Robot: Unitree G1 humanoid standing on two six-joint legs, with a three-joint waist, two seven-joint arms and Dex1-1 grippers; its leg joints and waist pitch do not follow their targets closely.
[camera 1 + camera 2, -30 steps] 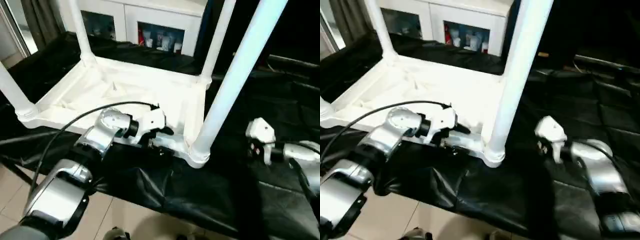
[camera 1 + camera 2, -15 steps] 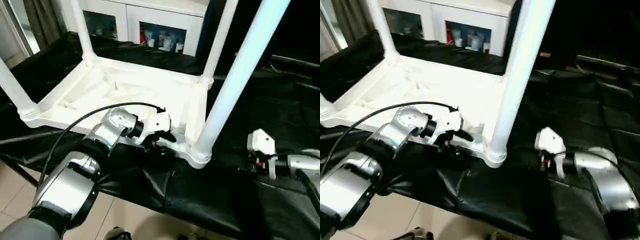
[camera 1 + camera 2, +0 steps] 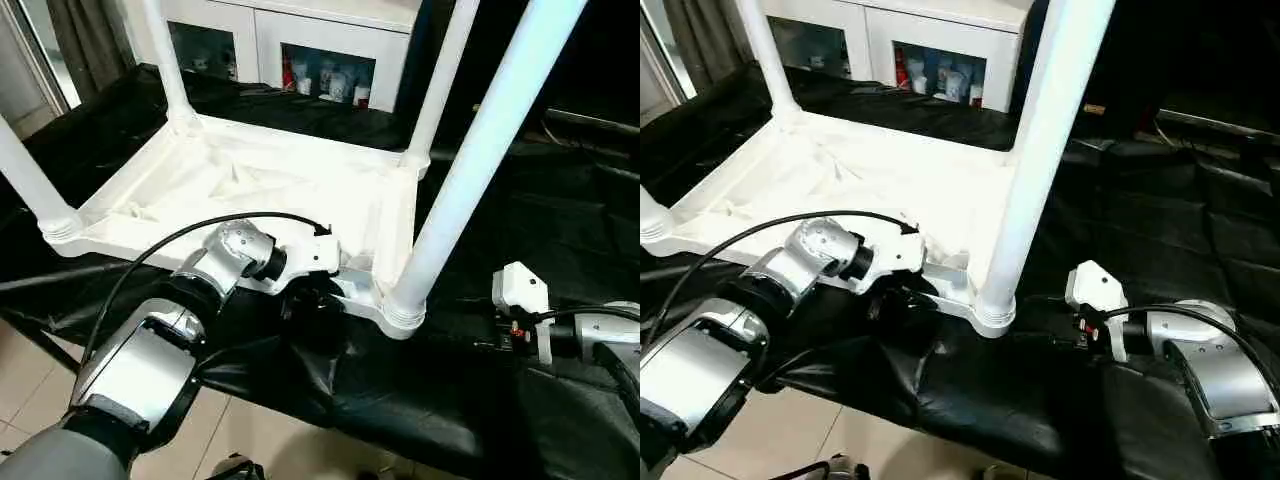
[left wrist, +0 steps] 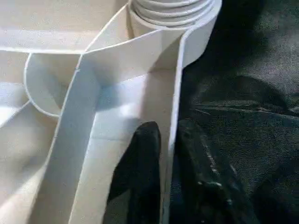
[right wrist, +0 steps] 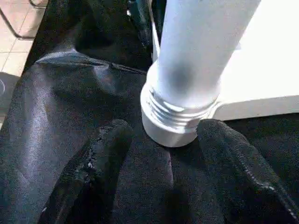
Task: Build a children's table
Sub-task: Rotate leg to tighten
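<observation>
Our left hand (image 4: 163, 154) has just closed from spread to pinching the near rim of the upturned children's table (image 3: 250, 180) on the black-draped counter (image 3: 420, 400) — we judge it braces the top. Our right hand (image 5: 163, 154) stays spread, short of the near corner leg (image 3: 480, 150). We read no brand or writing anywhere.

Even indoor light, brightest on the upturned children's table (image 3: 250, 180), whose white ribs nearly wash out. Beside it, the black cloth (image 3: 420, 390) shows soft sheen on its folds. The nearest leg (image 5: 205, 46) is fairly sharp close up.
</observation>
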